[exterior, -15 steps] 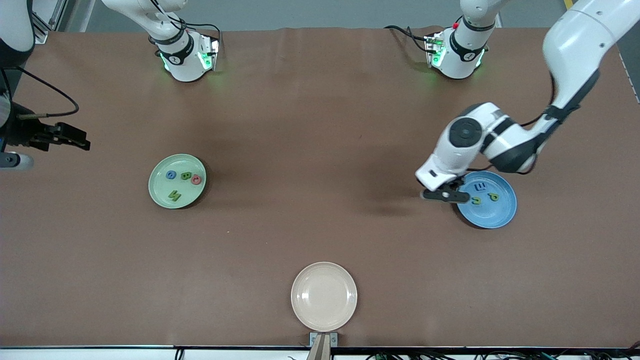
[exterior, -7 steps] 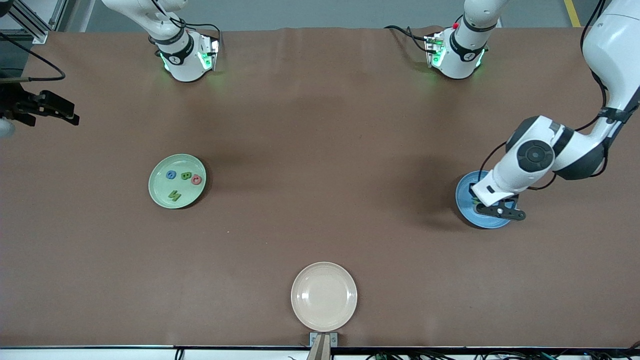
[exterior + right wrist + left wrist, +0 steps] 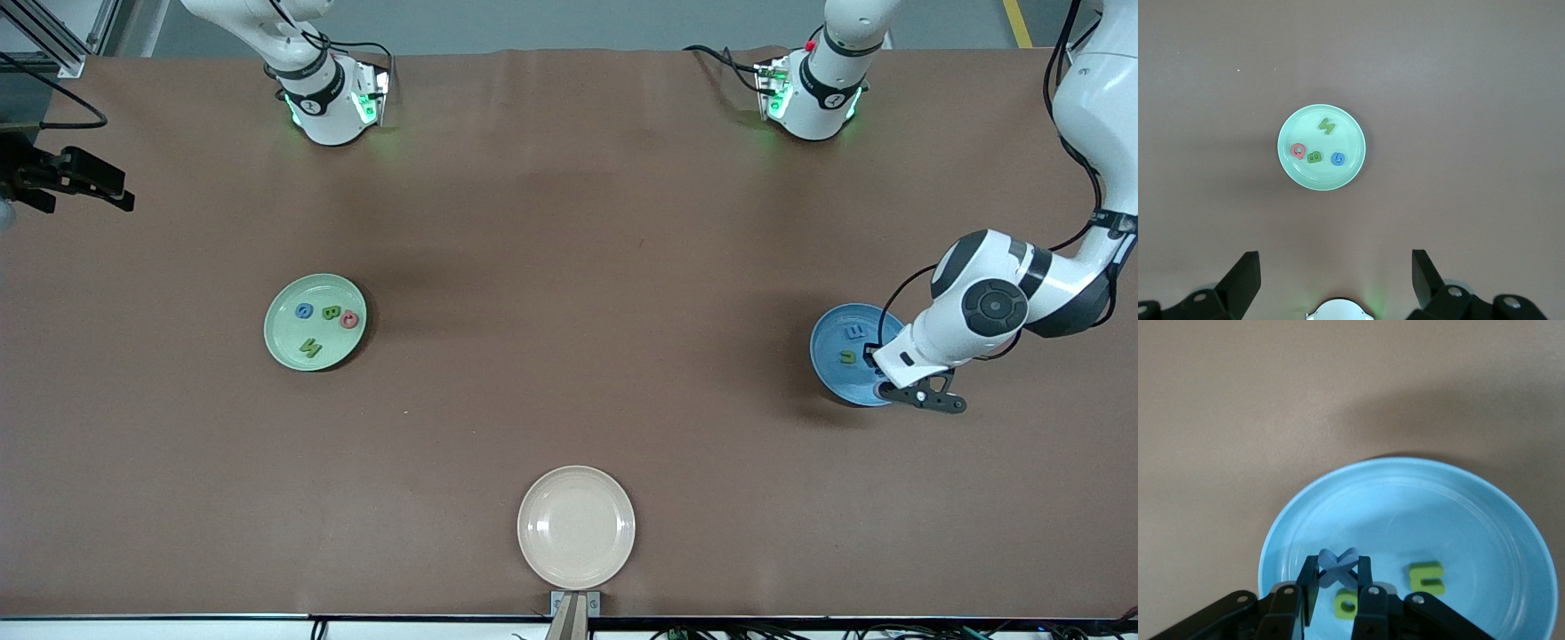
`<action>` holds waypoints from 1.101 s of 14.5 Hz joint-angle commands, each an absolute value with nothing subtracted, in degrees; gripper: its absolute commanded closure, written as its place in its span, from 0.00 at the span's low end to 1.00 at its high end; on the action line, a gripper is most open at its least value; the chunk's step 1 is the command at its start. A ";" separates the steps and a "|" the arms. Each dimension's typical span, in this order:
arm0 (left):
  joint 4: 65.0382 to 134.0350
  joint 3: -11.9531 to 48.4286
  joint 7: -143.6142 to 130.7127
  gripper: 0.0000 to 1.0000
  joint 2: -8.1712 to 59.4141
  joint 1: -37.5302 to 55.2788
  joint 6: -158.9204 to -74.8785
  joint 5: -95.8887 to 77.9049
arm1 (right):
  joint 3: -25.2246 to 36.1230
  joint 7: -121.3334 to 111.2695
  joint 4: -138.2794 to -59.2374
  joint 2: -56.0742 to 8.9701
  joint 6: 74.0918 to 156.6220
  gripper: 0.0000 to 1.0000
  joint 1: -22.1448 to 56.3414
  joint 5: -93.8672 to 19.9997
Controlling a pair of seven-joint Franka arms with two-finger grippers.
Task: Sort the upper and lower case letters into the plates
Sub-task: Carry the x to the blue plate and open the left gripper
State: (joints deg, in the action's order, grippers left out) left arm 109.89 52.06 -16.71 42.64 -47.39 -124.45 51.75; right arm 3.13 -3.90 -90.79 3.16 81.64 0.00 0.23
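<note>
Item: blue x letter (image 3: 1338, 567), clamped in my left end effector (image 3: 925, 397) at the front view's lower right over the blue plate (image 3: 831, 373); I centre over bare plate before release; right end effector (image 3: 67, 178), fingers apart, waits upper left.

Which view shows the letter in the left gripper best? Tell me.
Left wrist view: the blue x sits clamped between the left gripper fingertips, over the blue plate. Front view hides it under the arm; right wrist view misses it.
</note>
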 commanded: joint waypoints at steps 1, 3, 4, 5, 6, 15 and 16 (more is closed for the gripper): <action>107.40 48.70 -16.35 0.96 43.94 -43.08 -124.71 51.94 | 3.51 -3.78 -90.70 3.87 81.82 0.00 0.09 -1.66; 107.40 47.99 -16.35 0.95 44.12 -42.54 -125.24 51.94 | 4.13 -4.13 -89.57 3.87 81.83 0.00 -0.09 -2.37; 107.49 47.99 -16.00 0.94 44.12 -42.63 -125.24 51.94 | 4.13 -4.13 -89.13 3.87 81.48 0.00 -0.09 -2.37; 107.49 47.99 -15.56 0.87 44.12 -42.63 -125.24 51.94 | 4.04 -4.13 -88.60 3.87 81.04 0.00 -0.09 -2.29; 107.49 47.99 -15.38 0.72 44.03 -42.71 -125.24 51.94 | 4.04 -4.04 -87.90 3.87 80.25 0.00 -0.09 -2.29; 107.67 48.43 -15.91 0.00 42.10 -43.24 -124.63 50.98 | 3.96 -4.31 -86.13 3.69 78.23 0.00 0.00 -2.46; 107.75 48.43 -15.82 0.00 42.01 -43.33 -124.54 50.98 | 3.96 -4.48 -86.13 3.69 77.53 0.00 -0.09 -2.46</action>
